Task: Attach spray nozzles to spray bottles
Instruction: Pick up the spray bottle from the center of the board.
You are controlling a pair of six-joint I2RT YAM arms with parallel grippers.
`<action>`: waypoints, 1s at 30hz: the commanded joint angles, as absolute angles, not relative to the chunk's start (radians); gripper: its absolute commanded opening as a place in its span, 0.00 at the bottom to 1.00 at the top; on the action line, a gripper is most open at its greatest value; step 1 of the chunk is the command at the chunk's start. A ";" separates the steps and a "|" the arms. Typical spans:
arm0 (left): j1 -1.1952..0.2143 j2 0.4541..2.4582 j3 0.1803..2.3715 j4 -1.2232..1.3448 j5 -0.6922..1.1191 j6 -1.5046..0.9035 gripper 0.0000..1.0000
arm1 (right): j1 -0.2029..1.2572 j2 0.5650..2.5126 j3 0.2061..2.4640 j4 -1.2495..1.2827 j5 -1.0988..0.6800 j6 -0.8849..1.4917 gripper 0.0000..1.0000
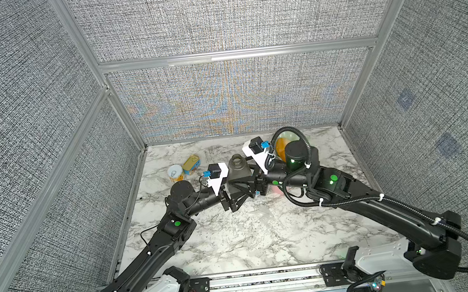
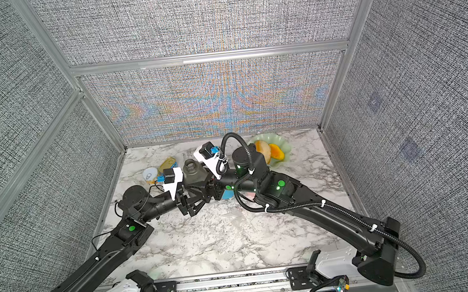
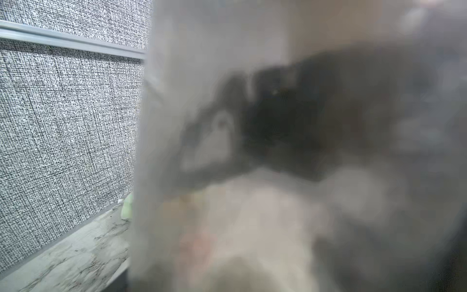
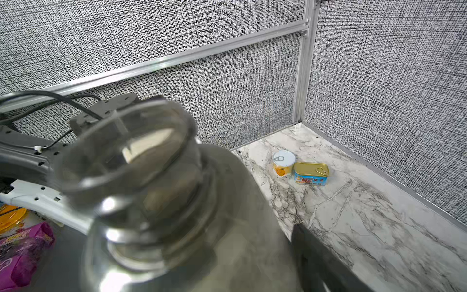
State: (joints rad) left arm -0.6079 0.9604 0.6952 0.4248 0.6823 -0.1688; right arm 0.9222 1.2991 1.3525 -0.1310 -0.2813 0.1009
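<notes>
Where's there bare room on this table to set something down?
The near half of the table, between the arms and the front rail, is bare; so is the strip between the cans and the back wall. Crowded: the middle, where both arms meet at the grey bottle, and the far right, by the fruit plate.

The table [image 1: 237, 241] has a white top with grey marble lines. At the far left, a round can [image 1: 175, 173] with a pull ring stands just beside a flat gold tin [image 1: 191, 164]. At the far right sits a light green plate [image 2: 287, 147]. Near the middle, a bit of a blue bottle [image 2: 227, 195] peeks out, mostly hidden.
</notes>
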 commanded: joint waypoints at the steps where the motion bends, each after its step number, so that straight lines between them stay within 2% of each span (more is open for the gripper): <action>1: -0.609 0.965 0.700 0.486 0.703 -0.199 0.88 | 0.922 1.289 1.331 -0.062 -0.223 0.132 0.75; 10: -0.609 0.966 0.690 0.497 0.710 -0.209 0.99 | 0.923 1.263 1.291 0.000 -0.233 0.186 0.70; 16: -0.609 0.942 0.645 0.528 0.666 -0.201 0.99 | 0.920 1.243 1.287 0.039 -0.156 0.226 0.71; 26: -0.609 0.908 0.573 0.699 0.618 -0.251 0.99 | 0.912 1.265 1.286 0.050 -0.257 0.333 0.70; 30: -0.609 0.942 0.571 0.740 0.619 -0.268 0.92 | 0.913 1.274 1.285 0.058 -0.285 0.350 0.70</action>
